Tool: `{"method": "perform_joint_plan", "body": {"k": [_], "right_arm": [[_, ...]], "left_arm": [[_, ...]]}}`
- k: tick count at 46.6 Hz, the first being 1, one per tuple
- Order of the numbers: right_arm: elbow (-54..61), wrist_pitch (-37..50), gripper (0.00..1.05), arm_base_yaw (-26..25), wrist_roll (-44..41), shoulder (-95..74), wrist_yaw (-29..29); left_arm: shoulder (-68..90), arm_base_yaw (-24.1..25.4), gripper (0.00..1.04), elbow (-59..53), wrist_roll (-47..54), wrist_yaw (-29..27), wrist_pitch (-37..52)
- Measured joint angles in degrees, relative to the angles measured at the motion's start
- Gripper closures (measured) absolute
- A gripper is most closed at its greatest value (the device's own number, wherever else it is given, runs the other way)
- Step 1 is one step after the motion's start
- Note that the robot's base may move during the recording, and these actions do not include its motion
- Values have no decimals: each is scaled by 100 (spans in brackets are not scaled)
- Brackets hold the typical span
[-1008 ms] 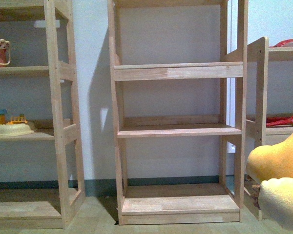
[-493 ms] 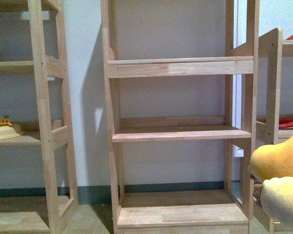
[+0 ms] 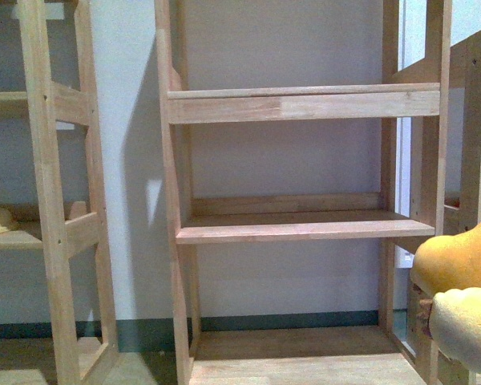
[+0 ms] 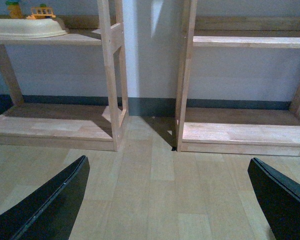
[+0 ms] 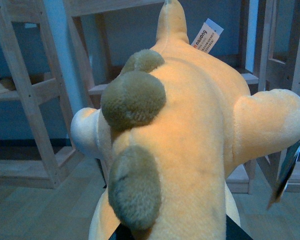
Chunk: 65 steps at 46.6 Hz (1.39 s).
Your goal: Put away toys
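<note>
plush toy (image 5: 190, 150) fills the right wrist view, held up in the air close to the camera. it is soft and fuzzy, orange-yellow, with a round body and two stubby paler arms. three dull green bumps (image 5: 134, 100) run down its back. a white tag (image 5: 206, 36) with print on it sticks up near its far end. small dark bits of the right claw (image 5: 175, 234) peek out on both sides under the toy. the claw seems to be squeezed onto it, though most of the claw is hidden.

in the front view the toy pokes in low at the right edge, just beside the middle rack (image 3: 305, 228) and not on any shelf.

the left claw (image 4: 165, 200) hangs low over the floor (image 4: 155, 165), its two flat dark fingers spread wide apart. the floor is made of pale wood planks.

the middle rack and the left rack (image 3: 52, 233) are bare light wood, with straight posts and flat boards. a smooth cream tray (image 4: 25, 27) sits on a shelf of the left rack, with tiny bright toys on top.
</note>
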<state>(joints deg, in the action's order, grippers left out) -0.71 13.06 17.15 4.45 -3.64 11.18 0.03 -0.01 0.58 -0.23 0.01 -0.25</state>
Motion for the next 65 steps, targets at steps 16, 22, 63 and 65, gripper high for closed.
{"method": "perform_joint_plan", "body": {"k": [16,22,63,65], "right_arm": [[0,0,98,0,0,0,-2],[0,0,97,0,0,0,0],[0,0,98,0,0,-2,-2],[0,0,97,0,0,-2,-4]], "left_arm": [[-2,0,6,0,0,0,0],[0,0,6,0,2,0,0],[0,0,6,0,0,0,0],[0,0,6,0,0,0,0]]}}
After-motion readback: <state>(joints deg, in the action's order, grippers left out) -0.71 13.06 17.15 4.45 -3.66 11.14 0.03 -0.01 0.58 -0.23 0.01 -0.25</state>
